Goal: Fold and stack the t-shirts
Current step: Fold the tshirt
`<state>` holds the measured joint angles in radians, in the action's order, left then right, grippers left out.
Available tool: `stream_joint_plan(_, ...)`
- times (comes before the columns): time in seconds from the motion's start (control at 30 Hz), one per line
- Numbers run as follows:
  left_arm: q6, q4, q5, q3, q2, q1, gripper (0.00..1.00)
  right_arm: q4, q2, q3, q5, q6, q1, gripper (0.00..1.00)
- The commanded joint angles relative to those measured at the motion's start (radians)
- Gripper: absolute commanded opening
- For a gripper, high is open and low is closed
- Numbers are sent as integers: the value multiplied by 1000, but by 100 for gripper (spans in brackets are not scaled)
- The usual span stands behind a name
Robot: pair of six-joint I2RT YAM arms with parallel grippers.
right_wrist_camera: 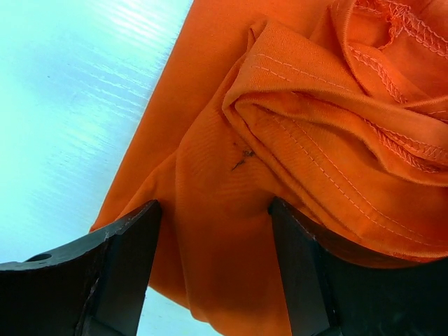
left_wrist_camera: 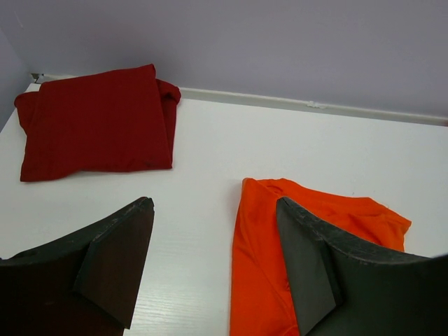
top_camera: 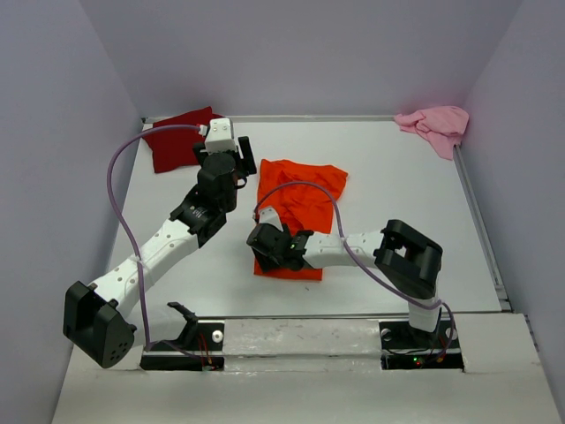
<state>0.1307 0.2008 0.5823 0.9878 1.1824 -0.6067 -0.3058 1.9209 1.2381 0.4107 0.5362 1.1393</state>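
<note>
The bright orange t-shirt (top_camera: pixel 300 201) lies partly folded and rumpled mid-table. My right gripper (top_camera: pixel 267 240) is low over its near left part. In the right wrist view the gripper (right_wrist_camera: pixel 210 269) is open, with a fold of the orange t-shirt (right_wrist_camera: pixel 231 210) bulging between the jaws. My left gripper (top_camera: pixel 243 163) is open by the shirt's far left corner. In the left wrist view the gripper (left_wrist_camera: pixel 213 262) is above bare table, its right finger over the orange t-shirt (left_wrist_camera: pixel 259 259). The dark red t-shirt (top_camera: pixel 177 139) lies folded at the back left and also shows in the left wrist view (left_wrist_camera: pixel 98 122). The pale pink t-shirt (top_camera: pixel 437 125) lies crumpled at the back right.
The white table (top_camera: pixel 397 203) is walled by grey panels at the back and sides. A purple cable (top_camera: pixel 119 190) loops from the left arm, and another runs over the orange cloth to the right arm.
</note>
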Motion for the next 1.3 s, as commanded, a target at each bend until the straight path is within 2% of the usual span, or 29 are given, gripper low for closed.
stream_joint_plan(0.0,-16,32,14,20,-20,5,80,-58,-5,32,50,-25,-9,70)
stream_joint_plan(0.5,-13,32,8,23,-13,12,80,-75,-112,37,77,-45,-18,71)
stream_joint_plan(1.0,-8,31,2,23,-15,15,80,5,-56,-23,10,-41,-90,72)
stream_joint_plan(1.27,-8,29,1,23,-18,15,80,14,-36,-15,-12,-33,-90,72)
